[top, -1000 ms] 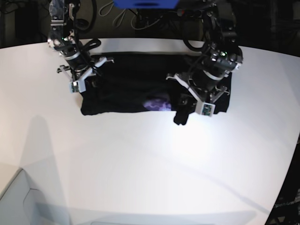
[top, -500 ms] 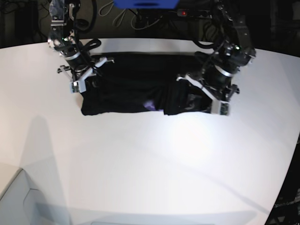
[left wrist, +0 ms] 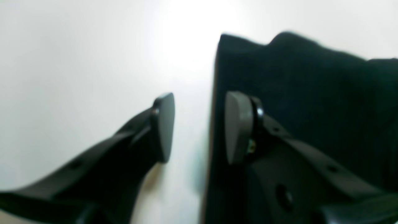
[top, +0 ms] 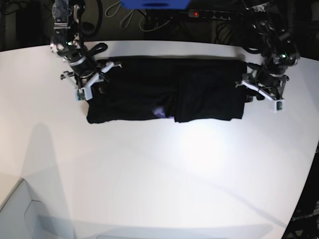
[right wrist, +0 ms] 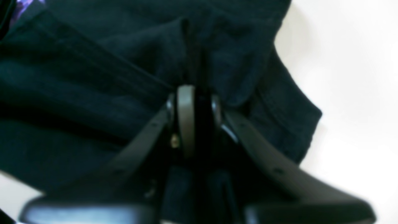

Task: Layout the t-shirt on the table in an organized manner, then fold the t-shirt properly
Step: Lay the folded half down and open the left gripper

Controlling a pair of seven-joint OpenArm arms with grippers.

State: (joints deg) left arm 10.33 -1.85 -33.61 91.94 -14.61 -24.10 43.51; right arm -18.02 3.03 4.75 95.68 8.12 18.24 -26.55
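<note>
The black t-shirt [top: 164, 89] lies as a wide folded band across the far part of the white table [top: 159, 174], with a bit of purple print [top: 158, 112] at its front edge. My right gripper [top: 83, 85] sits on the shirt's left end. In the right wrist view its jaws stand almost together, pinching a ridge of the t-shirt [right wrist: 102, 102]. My left gripper [top: 266, 97] hangs just off the shirt's right end. In the left wrist view it [left wrist: 199, 127] is open; one pad [left wrist: 236, 127] is over the shirt [left wrist: 311, 93], the other over bare table [left wrist: 77, 62].
A blue object [top: 154, 4] and cables [top: 134, 20] sit behind the table's far edge. A pale box corner [top: 15, 209] shows at the bottom left. The table's curved edge runs down the right side [top: 306, 179].
My left arm swept right across the shirt, laid the bunched flap down mid-shirt, let go and moved on empty to the right end. The shirt's right half now lies flat. The right arm stayed put.
</note>
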